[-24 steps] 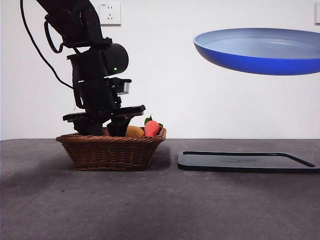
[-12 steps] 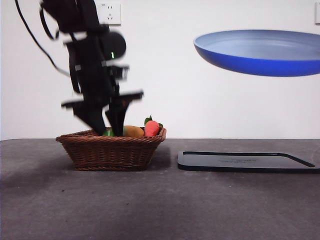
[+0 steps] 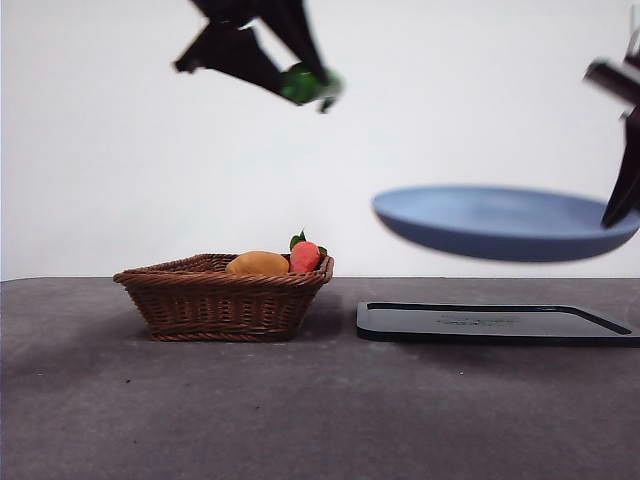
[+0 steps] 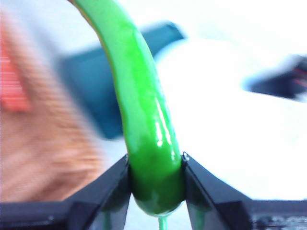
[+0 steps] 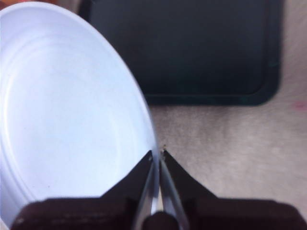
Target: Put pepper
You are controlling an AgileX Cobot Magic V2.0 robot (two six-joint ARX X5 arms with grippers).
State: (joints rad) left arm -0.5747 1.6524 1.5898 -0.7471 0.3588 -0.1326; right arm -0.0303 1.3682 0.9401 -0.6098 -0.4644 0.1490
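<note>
My left gripper is high above the wicker basket, shut on the glossy green pepper. In the left wrist view the pepper is clamped between both jaws of that gripper and curves away from it. My right gripper holds the blue plate by its right rim, in the air above the black tray. In the right wrist view the jaws of the right gripper pinch the plate's edge.
The basket holds a yellow-orange fruit and a red-orange fruit with green leaves. The black tray also shows under the plate in the right wrist view. A white wall stands behind the dark table.
The left gripper has risen out of the basket with the pepper and moved right. The plate has come down from high up to just above the tray.
</note>
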